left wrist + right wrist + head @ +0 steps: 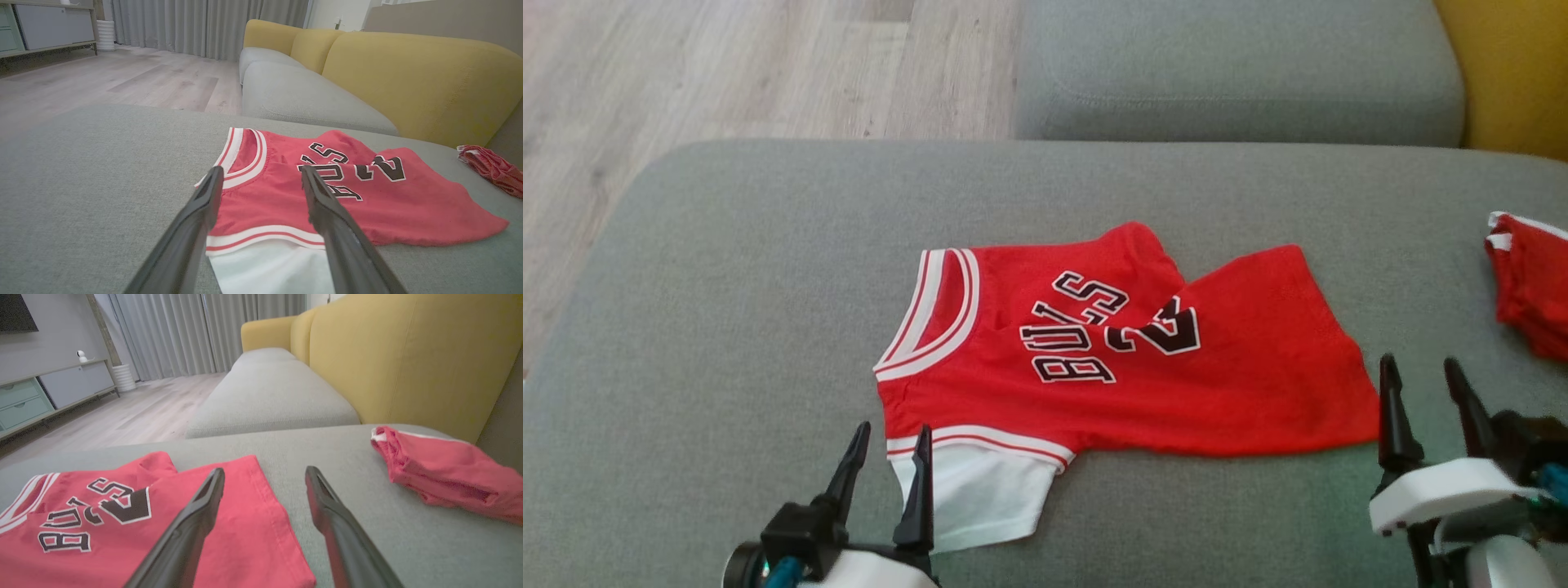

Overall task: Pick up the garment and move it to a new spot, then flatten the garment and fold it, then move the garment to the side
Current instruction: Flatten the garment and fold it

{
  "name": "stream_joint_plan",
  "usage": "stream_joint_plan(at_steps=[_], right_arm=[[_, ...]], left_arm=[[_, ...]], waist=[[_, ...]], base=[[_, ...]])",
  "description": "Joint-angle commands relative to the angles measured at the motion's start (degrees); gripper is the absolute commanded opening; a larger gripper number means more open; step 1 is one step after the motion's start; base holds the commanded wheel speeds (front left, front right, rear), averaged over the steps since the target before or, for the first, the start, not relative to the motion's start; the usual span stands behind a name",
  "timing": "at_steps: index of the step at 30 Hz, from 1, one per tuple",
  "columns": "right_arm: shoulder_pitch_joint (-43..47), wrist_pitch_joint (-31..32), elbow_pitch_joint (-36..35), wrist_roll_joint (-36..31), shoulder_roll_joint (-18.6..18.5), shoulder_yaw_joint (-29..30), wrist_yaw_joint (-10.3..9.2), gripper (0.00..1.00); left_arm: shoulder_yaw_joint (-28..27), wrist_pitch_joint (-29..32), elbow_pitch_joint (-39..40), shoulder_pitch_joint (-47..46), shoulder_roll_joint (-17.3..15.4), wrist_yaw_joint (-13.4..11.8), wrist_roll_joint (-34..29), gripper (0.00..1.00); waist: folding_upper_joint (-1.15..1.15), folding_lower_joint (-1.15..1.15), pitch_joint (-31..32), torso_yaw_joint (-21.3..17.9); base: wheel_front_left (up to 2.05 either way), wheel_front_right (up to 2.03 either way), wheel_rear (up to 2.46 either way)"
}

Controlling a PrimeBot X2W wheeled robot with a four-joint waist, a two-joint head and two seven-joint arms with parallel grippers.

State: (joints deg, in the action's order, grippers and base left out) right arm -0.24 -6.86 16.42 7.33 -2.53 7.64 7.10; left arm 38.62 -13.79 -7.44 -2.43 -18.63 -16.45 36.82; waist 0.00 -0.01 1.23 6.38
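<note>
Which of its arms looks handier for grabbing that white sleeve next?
Probably the left. Its open left gripper hangs right at the white sleeve, with one finger over the cloth. The right gripper, also open, sits by the opposite hem end of the red jersey, farther from the sleeve.

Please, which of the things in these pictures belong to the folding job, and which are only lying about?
Belong to the job: red basketball jersey with white trim and black lettering; open left gripper; open right gripper; grey fabric seat under the jersey.
Only lying about: crumpled red-and-white cloth at the right; yellow sofa back; pale wooden floor.
</note>
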Motion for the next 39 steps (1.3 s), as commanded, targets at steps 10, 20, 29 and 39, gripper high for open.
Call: stream_joint_plan(at_steps=[10,20,29,39], right_arm=[[3.1,2.1,-12.9,0.2,-0.3,-4.5,0.39,1.00],[4.9,2.2,-13.5,1.3,-0.3,-6.6,0.39,1.00],[5.4,1.7,-11.5,1.0,-0.3,-6.9,0.39,1.00],[5.5,1.4,-9.9,0.6,-0.3,-7.7,0.39,1.00]], left_arm=[[-2.9,-1.0,1.6,-0.1,-1.3,0.5,0.2,1.00],[-4.8,-0.4,0.1,1.0,-2.6,-0.4,1.6,1.00],[-5.3,0.7,-0.4,1.0,-3.6,-0.9,2.3,1.00],[-5.1,1.0,0.4,0.8,-3.9,-1.4,2.3,1.00]], waist=[[0.00,0.01,3.0,-0.7],[0.00,0.01,3.8,-0.4],[0.00,0.01,3.5,-0.2],[0.00,0.01,3.2,-0.5]], base=[[0.00,0.00,0.00],[0.00,0.00,0.00],[0.00,0.00,0.00],[0.00,0.00,0.00]])
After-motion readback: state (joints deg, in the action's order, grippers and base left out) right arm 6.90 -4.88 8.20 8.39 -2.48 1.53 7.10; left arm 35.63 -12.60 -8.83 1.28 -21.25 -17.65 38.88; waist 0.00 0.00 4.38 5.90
